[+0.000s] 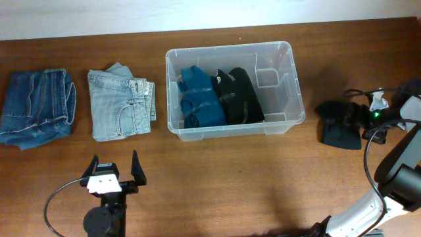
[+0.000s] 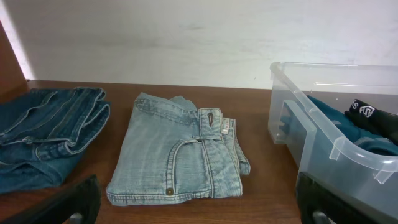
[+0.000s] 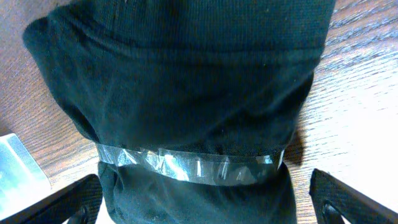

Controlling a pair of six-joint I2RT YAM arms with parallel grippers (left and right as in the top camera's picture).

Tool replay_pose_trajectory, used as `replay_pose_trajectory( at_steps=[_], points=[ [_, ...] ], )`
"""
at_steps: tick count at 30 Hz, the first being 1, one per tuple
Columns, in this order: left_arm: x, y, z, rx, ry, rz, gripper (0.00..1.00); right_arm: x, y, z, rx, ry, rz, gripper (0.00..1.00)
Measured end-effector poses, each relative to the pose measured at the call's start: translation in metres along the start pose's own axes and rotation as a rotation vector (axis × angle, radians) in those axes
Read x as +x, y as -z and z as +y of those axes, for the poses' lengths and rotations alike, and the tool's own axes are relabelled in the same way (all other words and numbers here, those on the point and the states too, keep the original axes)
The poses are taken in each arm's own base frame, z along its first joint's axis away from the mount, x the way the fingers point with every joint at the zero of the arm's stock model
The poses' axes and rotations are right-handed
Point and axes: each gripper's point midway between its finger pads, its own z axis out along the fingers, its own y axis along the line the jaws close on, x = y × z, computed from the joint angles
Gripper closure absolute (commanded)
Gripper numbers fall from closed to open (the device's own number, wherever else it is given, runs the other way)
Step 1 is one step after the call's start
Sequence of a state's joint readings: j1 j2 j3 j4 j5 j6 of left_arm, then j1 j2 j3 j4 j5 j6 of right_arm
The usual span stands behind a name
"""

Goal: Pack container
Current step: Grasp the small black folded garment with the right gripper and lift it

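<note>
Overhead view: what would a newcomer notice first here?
The clear container at the centre stands out, already holding a blue bundle and a black bundle side by side. Left of it lie dark jeans and light jeans, folded. Right of it sits a taped black bundle.

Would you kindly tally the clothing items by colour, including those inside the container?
Dark blue jeans: 1
Light blue jeans: 1
Teal bundle in the container: 1
Black bundles: 2 (packed black bundle, loose black bundle)
Total: 5
</note>
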State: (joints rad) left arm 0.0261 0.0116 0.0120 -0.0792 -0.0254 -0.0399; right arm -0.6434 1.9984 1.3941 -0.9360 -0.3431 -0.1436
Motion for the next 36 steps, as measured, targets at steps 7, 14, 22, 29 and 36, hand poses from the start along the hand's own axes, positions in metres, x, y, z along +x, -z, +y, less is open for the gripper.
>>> replay_pose_trajectory(
  at_steps=[7, 14, 22, 29, 36],
  points=[
    [0.000, 0.000, 0.000, 0.000, 0.000, 0.000, 0.01, 0.000, -0.005, 0.003, -0.029, 0.012, -0.013, 0.01],
    [0.000, 0.000, 0.000, 0.000, 0.000, 0.000, 0.01, -0.001, -0.012, 0.010, -0.084, 0.025, -0.049, 0.01],
    [0.000, 0.000, 0.000, 0.000, 0.000, -0.001, 0.01, 0.002, -0.018, 0.019, -0.150, -0.010, -0.062, 0.57],
    [0.000, 0.000, 0.000, 0.000, 0.000, 0.000, 0.01, 0.004, -0.022, 0.021, -0.170, -0.093, -0.045, 0.92],
    [0.000, 0.000, 0.000, 0.000, 0.000, 0.000, 0.01, 0.004, -0.015, 0.025, -0.182, -0.147, -0.024, 0.96]
  ],
)
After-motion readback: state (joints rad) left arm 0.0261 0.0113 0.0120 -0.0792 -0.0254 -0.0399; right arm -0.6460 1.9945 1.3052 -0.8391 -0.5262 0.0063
